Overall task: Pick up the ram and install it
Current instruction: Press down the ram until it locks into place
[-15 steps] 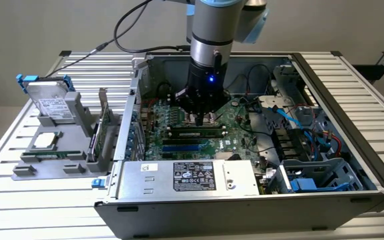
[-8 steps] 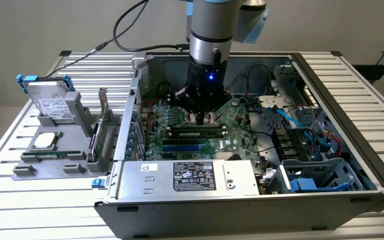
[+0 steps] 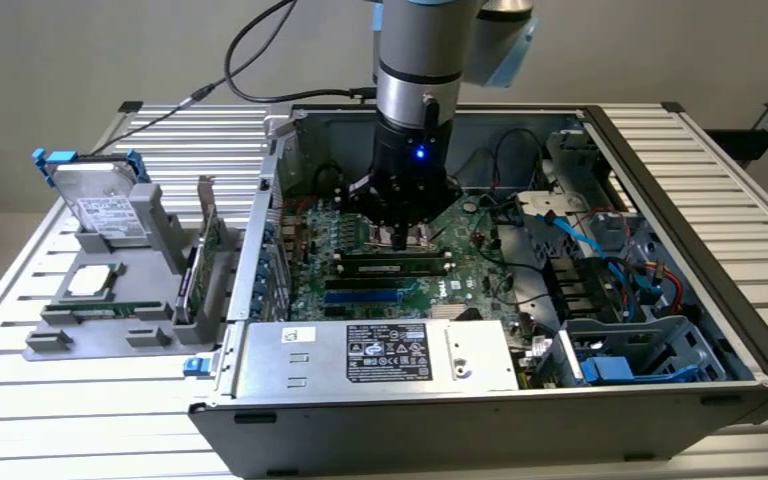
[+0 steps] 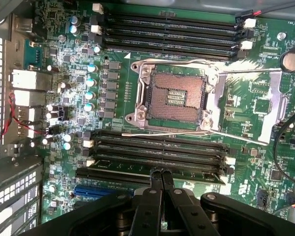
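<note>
- The ram (image 3: 395,265) lies lengthwise in a slot on the motherboard (image 3: 491,250), inside the open computer case (image 3: 704,190). In the wrist view, the ram (image 4: 137,172) shows as a long green strip with a pale edge, sitting in the slot nearest the gripper, in the bank of slots on the gripper's side of the empty processor socket (image 4: 174,98).
- Judging by this, the pick-up is done and the stick is already in its slot. Whether it is pressed fully home, with the end latches closed, cannot be told.
- The gripper (image 4: 161,173) has its two fingers pressed together, with no gap between them. The fingertips (image 4: 156,173) point straight down towards the ram's upper edge, a little way above it, neither pushing nor holding it.
- In the exterior view, the gripper (image 3: 402,240) hangs upright from the arm (image 3: 418,60) over the middle of the board.
- Outside the case, on the exterior view's left, a grey tray (image 3: 91,310) holds a hard drive (image 3: 107,215), a square silver processor (image 3: 95,281) and an upright expansion card (image 3: 195,275).
</note>
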